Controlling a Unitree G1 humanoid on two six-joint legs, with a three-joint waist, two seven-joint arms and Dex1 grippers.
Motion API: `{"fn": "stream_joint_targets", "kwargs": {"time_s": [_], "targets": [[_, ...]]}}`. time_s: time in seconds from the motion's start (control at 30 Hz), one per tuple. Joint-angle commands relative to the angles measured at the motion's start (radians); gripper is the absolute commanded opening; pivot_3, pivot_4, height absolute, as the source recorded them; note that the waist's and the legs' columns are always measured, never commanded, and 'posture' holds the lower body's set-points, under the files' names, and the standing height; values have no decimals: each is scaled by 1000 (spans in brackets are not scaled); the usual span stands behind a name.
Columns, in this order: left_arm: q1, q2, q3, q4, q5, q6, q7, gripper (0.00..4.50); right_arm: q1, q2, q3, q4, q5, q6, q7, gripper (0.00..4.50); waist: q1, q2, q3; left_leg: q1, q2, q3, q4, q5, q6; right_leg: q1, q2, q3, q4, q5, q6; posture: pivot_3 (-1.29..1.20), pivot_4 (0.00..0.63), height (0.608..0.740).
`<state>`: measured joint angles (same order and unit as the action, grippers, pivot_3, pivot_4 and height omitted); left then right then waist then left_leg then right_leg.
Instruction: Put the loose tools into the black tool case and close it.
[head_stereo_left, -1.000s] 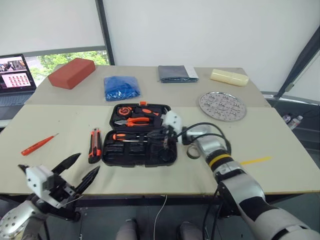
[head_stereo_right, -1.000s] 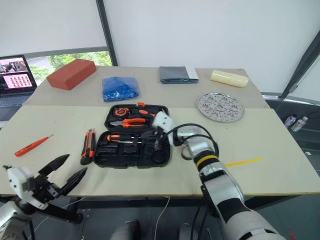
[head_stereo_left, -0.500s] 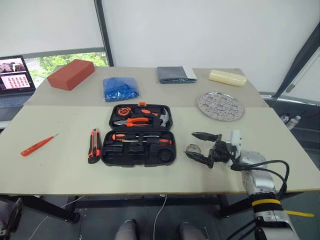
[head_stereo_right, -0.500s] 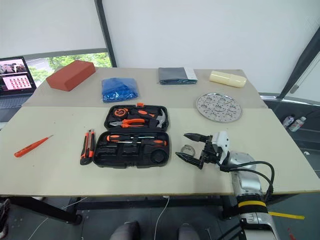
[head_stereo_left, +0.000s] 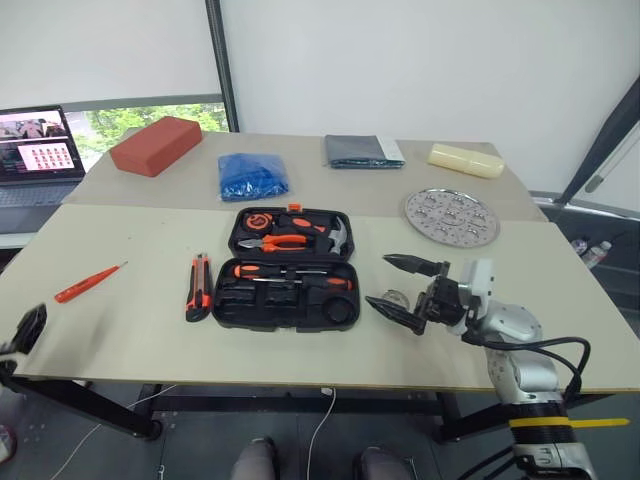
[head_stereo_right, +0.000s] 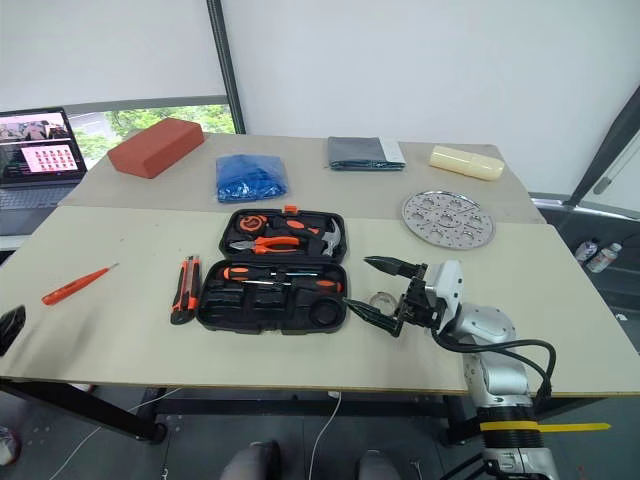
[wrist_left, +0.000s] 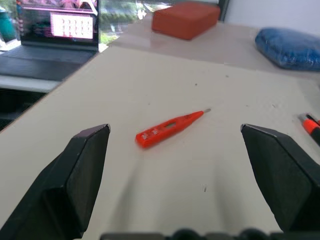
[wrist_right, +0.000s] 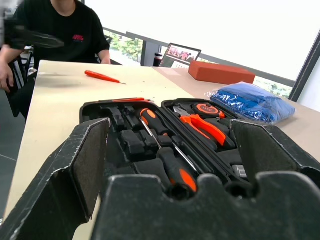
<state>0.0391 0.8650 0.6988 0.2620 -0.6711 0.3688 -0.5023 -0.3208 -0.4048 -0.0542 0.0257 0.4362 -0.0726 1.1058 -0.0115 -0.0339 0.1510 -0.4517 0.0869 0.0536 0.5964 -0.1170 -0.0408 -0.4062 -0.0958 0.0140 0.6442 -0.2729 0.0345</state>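
Two grippers, both wide open and empty. Right gripper (head_stereo_left: 402, 283) hovers just right of the open black tool case (head_stereo_left: 285, 297), with what looks like the small tape roll (head_stereo_left: 392, 297) between its fingers on the tabletop (head_stereo_left: 130, 330). Utility knife (head_stereo_left: 196, 285) lies right beside the case's left edge. Red screwdriver (wrist_left: 169, 128) sits far left, on the tabletop ahead of the left gripper's (wrist_left: 185, 160) spread fingers.

One open tool case (head_stereo_left: 288, 268), two screwdrivers inside (head_stereo_left: 290, 272) and one loose (head_stereo_left: 88, 283), one knife (head_stereo_left: 198, 287), one tape roll (head_stereo_left: 394, 298), one brick (head_stereo_left: 156, 145), one blue bag (head_stereo_left: 252, 175), one cloth (head_stereo_left: 362, 151), one metal plate (head_stereo_left: 451, 215), one laptop (head_stereo_left: 38, 150).
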Motion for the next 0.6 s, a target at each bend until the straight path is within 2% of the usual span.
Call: {"fn": "stream_joint_targets", "kwargs": {"time_s": [0.03,0.1,0.27,0.37,0.53,0.6], "targets": [[-206,95,-127,249,105,34,-64,4500,-16,-17,-14,-62,26,18,-20,4468,-2,0,0,0,0,0,-1,0,0,0,0,0,0,1,-1,0,150,740],[-351,121,-201,417,169,12,-105,4500,-13,-26,-18,-75,28,27,-28,4468,-2,-1,0,0,0,1,-3,0,0,0,1,0,-1,4,5,0,150,740],[-636,136,-344,790,339,-80,-131,4500,10,-57,-35,-129,33,49,-62,4468,-1,-2,1,-2,1,0,-5,3,-1,1,4,1,2,3,6,0,150,740],[-721,130,-373,918,393,-117,-131,4500,31,-77,-48,-171,41,67,-87,4468,-2,-4,2,-3,1,0,-5,4,1,0,4,1,2,2,6,0,150,740],[-770,114,-400,1005,443,-112,-191,4500,76,-101,-66,-238,55,95,-124,4468,3,-5,2,-3,0,0,-4,2,-2,1,3,1,2,2,7,0,150,740],[-774,108,-403,1015,453,-117,-229,3983,88,-106,-71,-253,60,101,-128,4500,4,-5,2,-3,0,0,-4,2,-3,1,3,1,2,2,8,0,150,740]]}}
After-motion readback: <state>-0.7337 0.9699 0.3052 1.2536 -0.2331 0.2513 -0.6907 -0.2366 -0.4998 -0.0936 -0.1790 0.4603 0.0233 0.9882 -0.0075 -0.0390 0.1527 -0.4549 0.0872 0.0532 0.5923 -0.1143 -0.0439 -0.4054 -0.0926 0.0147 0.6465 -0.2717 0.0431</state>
